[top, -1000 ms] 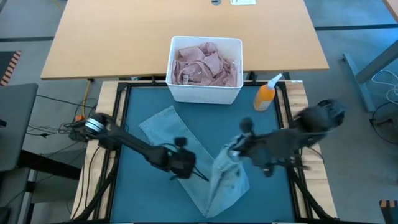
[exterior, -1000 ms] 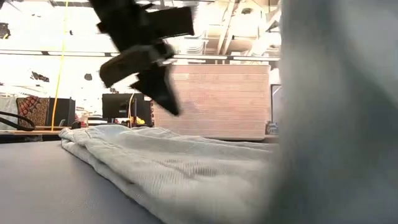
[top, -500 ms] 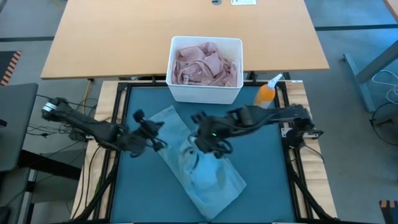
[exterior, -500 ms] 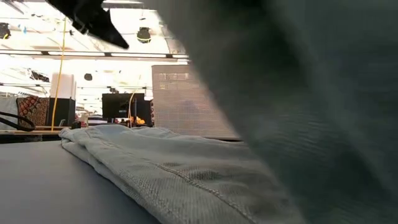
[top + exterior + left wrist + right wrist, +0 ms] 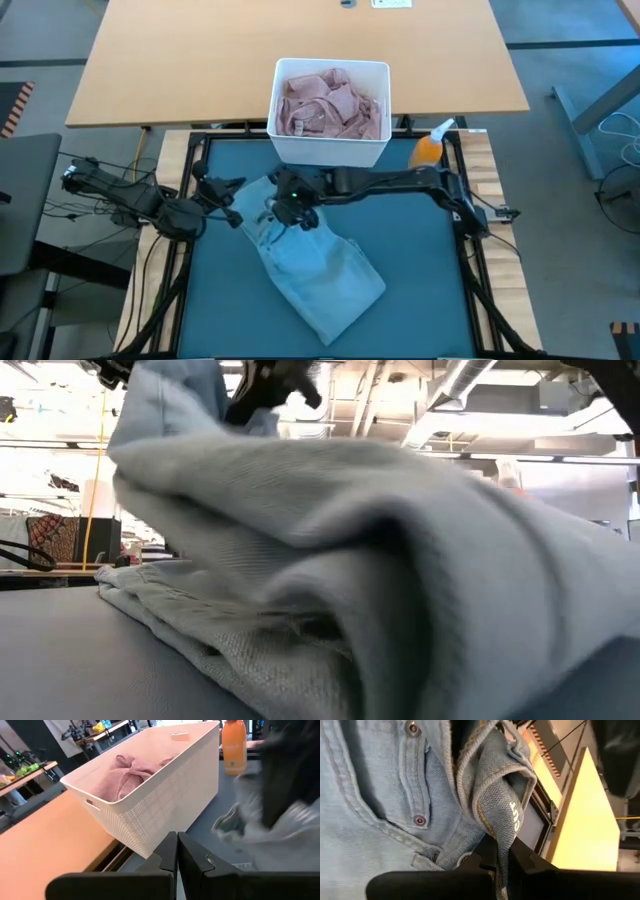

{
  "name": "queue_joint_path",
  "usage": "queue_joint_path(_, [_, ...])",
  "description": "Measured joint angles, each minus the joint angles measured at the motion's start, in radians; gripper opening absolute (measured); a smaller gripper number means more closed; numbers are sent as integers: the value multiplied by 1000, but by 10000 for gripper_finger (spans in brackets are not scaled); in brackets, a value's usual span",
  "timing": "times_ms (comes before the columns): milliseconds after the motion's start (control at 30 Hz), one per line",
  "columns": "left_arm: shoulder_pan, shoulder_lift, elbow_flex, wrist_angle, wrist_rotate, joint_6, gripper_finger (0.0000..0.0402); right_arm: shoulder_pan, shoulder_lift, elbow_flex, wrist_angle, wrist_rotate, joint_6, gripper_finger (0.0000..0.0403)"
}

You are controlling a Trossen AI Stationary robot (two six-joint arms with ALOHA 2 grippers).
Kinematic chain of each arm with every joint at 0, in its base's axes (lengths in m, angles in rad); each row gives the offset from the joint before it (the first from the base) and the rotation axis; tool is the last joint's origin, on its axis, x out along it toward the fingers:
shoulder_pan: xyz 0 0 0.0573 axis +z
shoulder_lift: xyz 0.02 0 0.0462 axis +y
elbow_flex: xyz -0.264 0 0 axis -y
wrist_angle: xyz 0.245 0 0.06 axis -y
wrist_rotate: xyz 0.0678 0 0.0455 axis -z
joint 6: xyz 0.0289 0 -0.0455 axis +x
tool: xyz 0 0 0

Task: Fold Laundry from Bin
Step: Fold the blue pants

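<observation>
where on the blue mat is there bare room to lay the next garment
Bare mat shows between the jeans and the mat's right edge, and a smaller patch sits left of the jeans near the front. The back strip before the bin is crowded: the right claw, shut on the jeans, and the shut left claw are there, with the orange bottle at the corner.

- My work surface is a teal-blue mat (image 5: 420, 280) set in a black frame.
- The light blue jeans (image 5: 320, 275) lie on it, folded over themselves, running diagonally from near the bin toward the front edge.
- The white bin (image 5: 330, 150) of pink laundry (image 5: 330, 100) straddles the mat's far edge.
- An orange spray bottle (image 5: 428, 152) stands at the far right corner, just beside the bin.
- Behind lies a tan tabletop (image 5: 180, 60).
</observation>
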Motion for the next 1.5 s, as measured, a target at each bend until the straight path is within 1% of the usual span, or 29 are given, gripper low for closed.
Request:
queue_joint_path(233, [0,-2,0,-40,-1,-7,0,-56,82,0,192,46,-114,28])
queue_joint_path(433, [1,-2,0,-49,-1,-6,0,-102,141,0,341,51,-168,28])
queue_joint_path(533, [1,-2,0,-50,-1,0,0,-127,183,0,402,51,-160,35])
queue_joint_path(667, [1,-2,0,-63,0,0,0,-151,218,0,414,53,-149,81])
queue_joint_path(900, [7,-2,0,-82,0,-5,0,-144,190,0,382,63,-115,184])
queue_joint_path(967, [14,-2,0,-87,1,-17,0,-134,159,0,361,102,-113,212])
queue_joint_path(1033, [19,-2,0,-102,4,-32,0,-119,117,0,307,169,-98,234])
queue_joint_path(1100, [23,-1,0,-128,8,-57,0,-103,58,0,193,196,-21,246])
queue_joint_path(1133, [25,1,0,-150,12,-77,0,-94,29,0,127,181,53,249])
queue_joint_path(1200, [35,5,0,-201,40,-125,0,-81,-37,2,-27,80,245,250])
queue_joint_path(1267, [47,16,0,-237,99,-173,0,-79,-94,1,-204,-92,443,243])
queue_joint_path(1333, [63,36,-6,-241,182,-191,0,-75,-141,-28,-325,-279,596,230])
queue_joint_path(1367, [70,47,-19,-220,229,-191,0,-61,-170,-62,-355,-330,649,221])
queue_joint_path(1400, [79,58,-40,-194,273,-186,0,-40,-194,-114,-350,-350,684,211])
queue_joint_path(1433, [86,72,-69,-152,316,-175,0,-13,-218,-170,-320,-352,709,199])
queue_joint_path(1500, [103,97,-131,-39,382,-141,0,53,-269,-310,-202,-346,748,174])
